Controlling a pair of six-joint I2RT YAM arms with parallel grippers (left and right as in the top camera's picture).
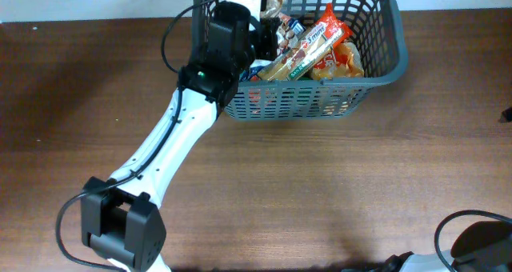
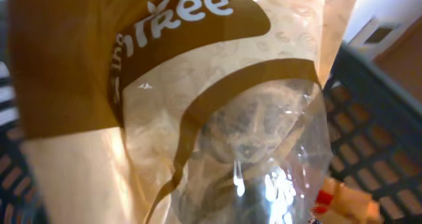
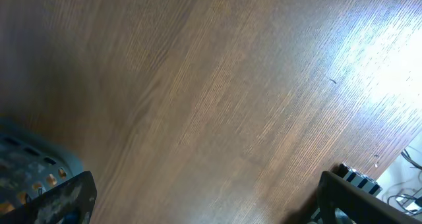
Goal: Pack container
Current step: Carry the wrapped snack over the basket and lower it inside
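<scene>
The container, a dark grey lattice basket (image 1: 392, 60), stands at the table's far edge and holds several snack packs, among them a red-orange packet (image 1: 324, 32). My left gripper (image 1: 270, 30) reaches over the basket's left part. In the left wrist view a brown and cream snack bag (image 2: 198, 118) with a clear window fills the picture and hides the fingers; the basket's lattice wall (image 2: 372, 112) shows behind it. My right gripper (image 3: 208, 207) is open and empty above bare wood, with the basket's corner (image 3: 30, 151) to its left.
The brown wooden table (image 1: 320, 192) spreads in front of the basket. The left arm's base (image 1: 120, 224) sits at the front left and the right arm's base (image 1: 480, 244) at the front right, with cables.
</scene>
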